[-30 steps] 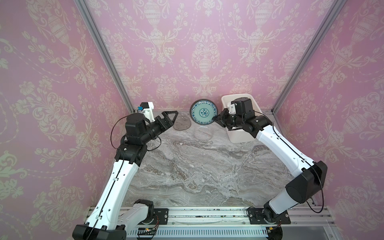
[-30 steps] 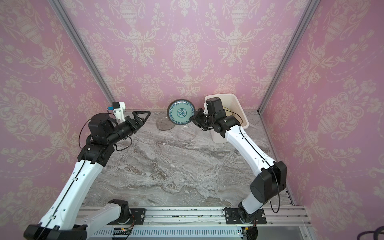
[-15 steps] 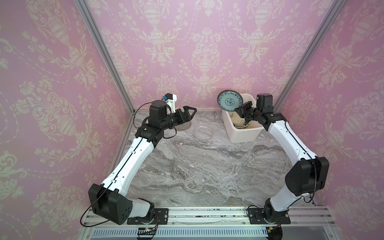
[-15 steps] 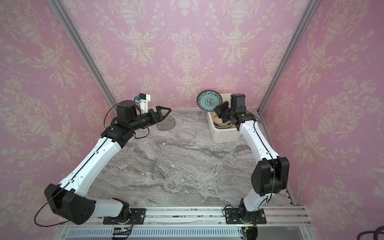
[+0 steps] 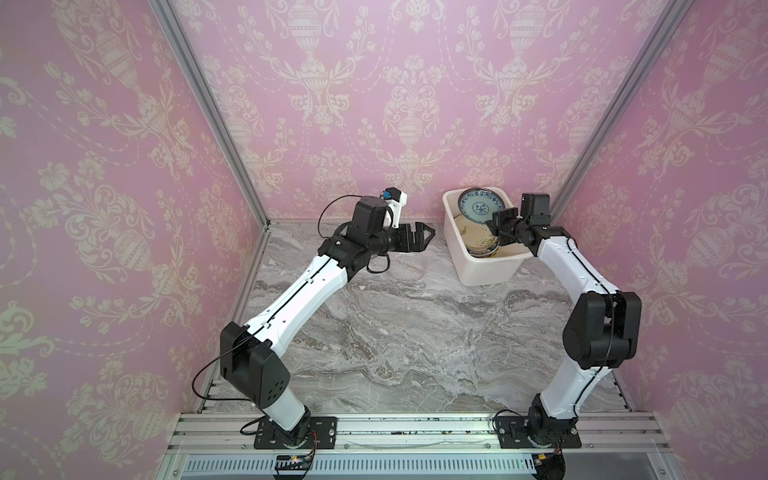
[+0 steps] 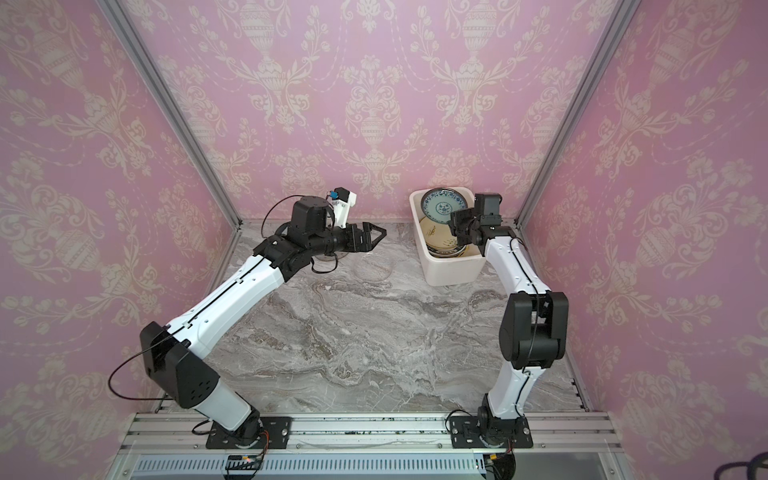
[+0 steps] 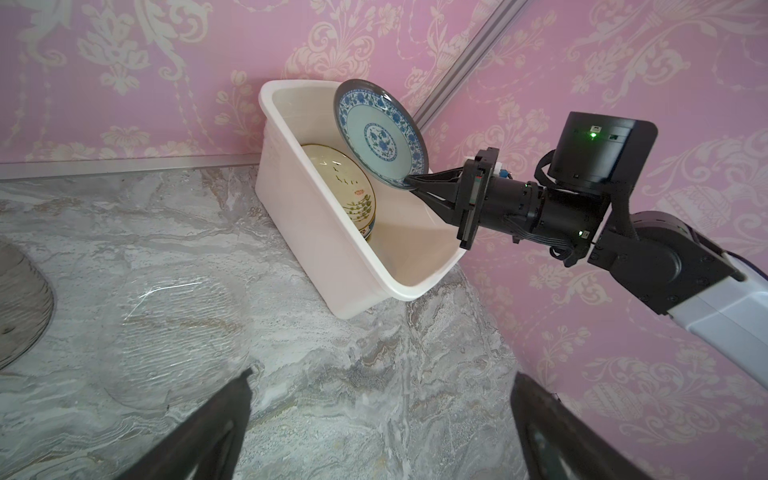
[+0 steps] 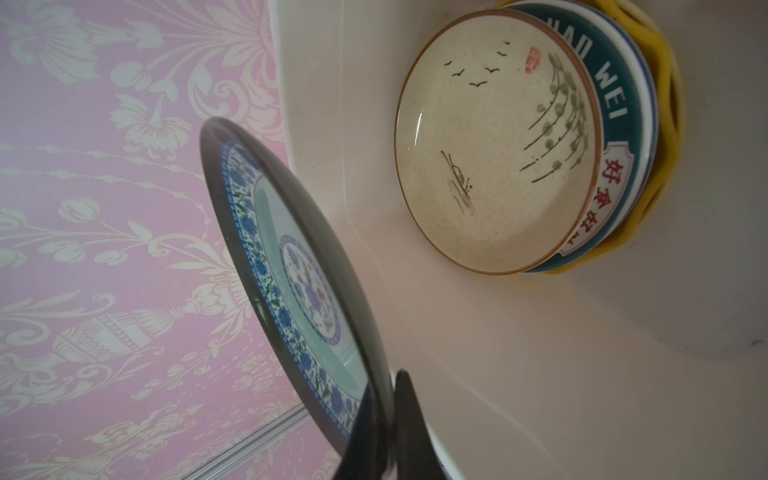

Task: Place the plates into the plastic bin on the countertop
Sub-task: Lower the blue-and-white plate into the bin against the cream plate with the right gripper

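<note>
Right gripper [image 7: 409, 183] is clamped on the rim of the teal plate [image 7: 380, 135], held tilted over the plastic bin [image 7: 316, 257] at 1 o'clock of the countertop [image 5: 415, 332] — placing step in hand; lowering onto the stacked plates [image 8: 498, 141] is judged due next. Left gripper [image 5: 426, 237] is spread apart, empty — a clear glass plate [image 7: 174, 332] lies near 12 o'clock.

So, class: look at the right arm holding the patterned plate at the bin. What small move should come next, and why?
Probably lower the teal plate down into the plastic bin. The right end effector is shut on its rim, holding it tilted at the bin's opening, not yet resting on the cream plate that tops the stack inside.
</note>
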